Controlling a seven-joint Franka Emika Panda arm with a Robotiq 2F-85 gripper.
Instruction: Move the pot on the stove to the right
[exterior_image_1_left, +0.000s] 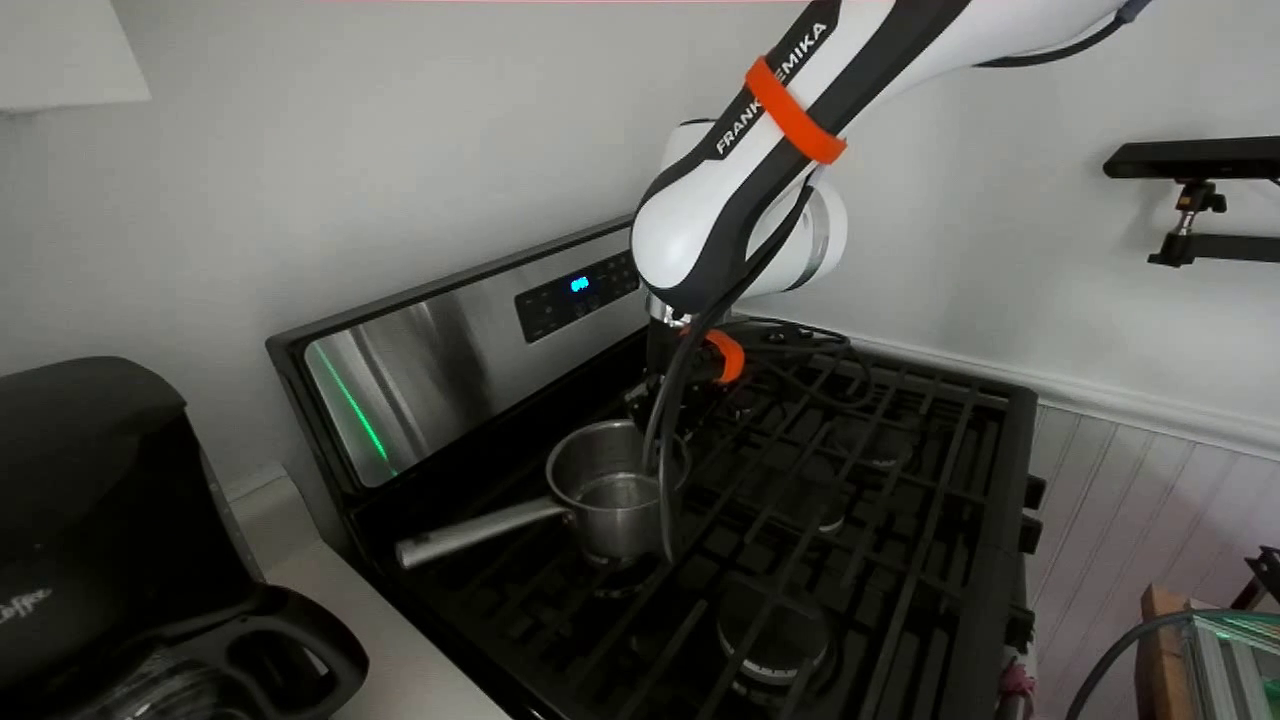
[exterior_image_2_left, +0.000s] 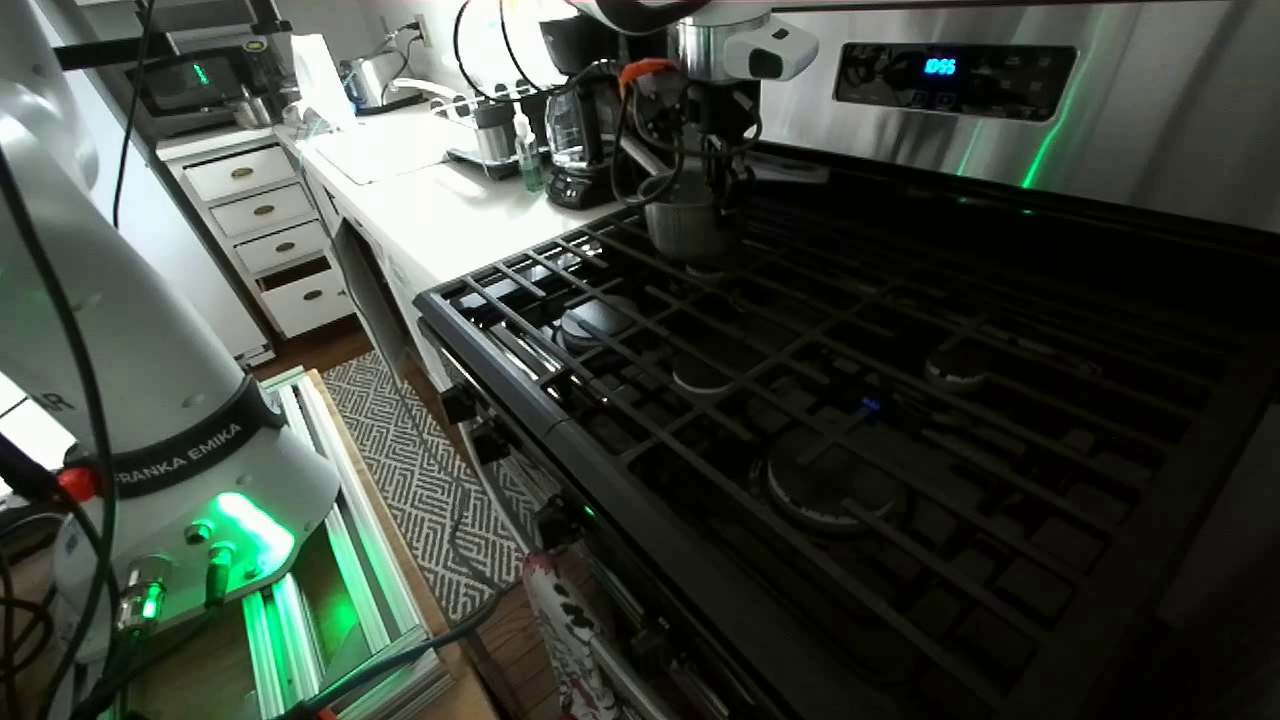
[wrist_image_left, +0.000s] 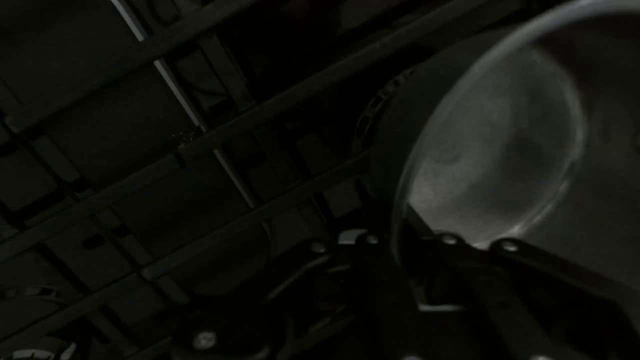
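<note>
The pot (exterior_image_1_left: 615, 530) is a small shiny steel saucepan at the back of the black stove (exterior_image_1_left: 1010, 430), near the slanted back panel. Its long handle (exterior_image_1_left: 480, 535) points toward the counter. The pot also shows in an exterior view (exterior_image_2_left: 680, 225), with the stove's front edge (exterior_image_2_left: 500, 375) before it. In the wrist view I look into the pot (wrist_image_left: 460, 170). My gripper (wrist_image_left: 397, 240) is closed around its rim, one finger inside and one outside. The gripper (exterior_image_1_left: 655, 405) is partly hidden by a cable. Whether the pot touches the grate is unclear.
A black coffee maker (exterior_image_1_left: 90, 500) stands on the white counter (exterior_image_1_left: 370, 640) beside the stove. A black cable (exterior_image_1_left: 668, 480) hangs from the arm in front of the pot. Black burner caps (exterior_image_1_left: 775, 640) sit under the raised grates. The back panel (exterior_image_1_left: 430, 370) rises close behind.
</note>
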